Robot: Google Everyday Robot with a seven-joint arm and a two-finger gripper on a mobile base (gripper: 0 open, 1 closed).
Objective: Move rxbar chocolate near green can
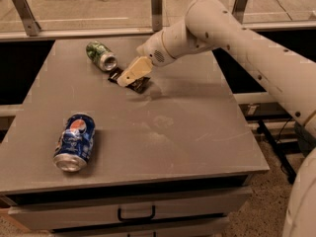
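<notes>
The green can (pixel 100 56) lies on its side at the back left of the grey table (pixel 163 132), its silver end facing front right. The rxbar chocolate (pixel 129 83), a dark flat bar, lies just right of the can's silver end, mostly covered by my gripper. My gripper (pixel 127 79), with cream-coloured fingers (pixel 132 71), is open just above the bar and reaches in from the white arm at the right.
A blue Pepsi can (pixel 75 142) lies on its side at the front left of the table. A drawer with a black handle (pixel 136 214) sits under the table's front edge. Metal rails and posts (pixel 157 4) run behind the table.
</notes>
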